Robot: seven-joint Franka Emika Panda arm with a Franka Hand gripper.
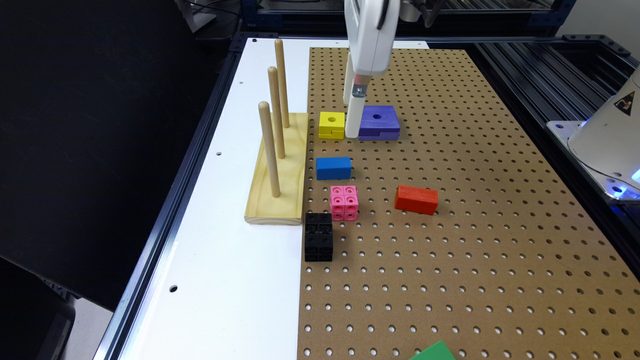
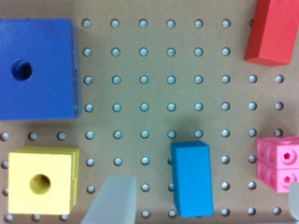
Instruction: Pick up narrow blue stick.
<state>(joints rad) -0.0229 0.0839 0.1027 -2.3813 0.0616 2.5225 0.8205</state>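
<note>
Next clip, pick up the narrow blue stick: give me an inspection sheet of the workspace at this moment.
Surface: brown pegboard beside a white panel.
Job's things: narrow blue stick lies flat on the pegboard, untouched.
Clutter: yellow block, purple-blue holed block, pink cubes, red block, black cubes, wooden peg stand, green piece at the edge.
Grippers: gripper raised over the narrow blue stick, open, empty.
Cables: black ones beyond the pegboard, near the frame.
Surroundings: dark metal frame; white device with blue light.
</note>
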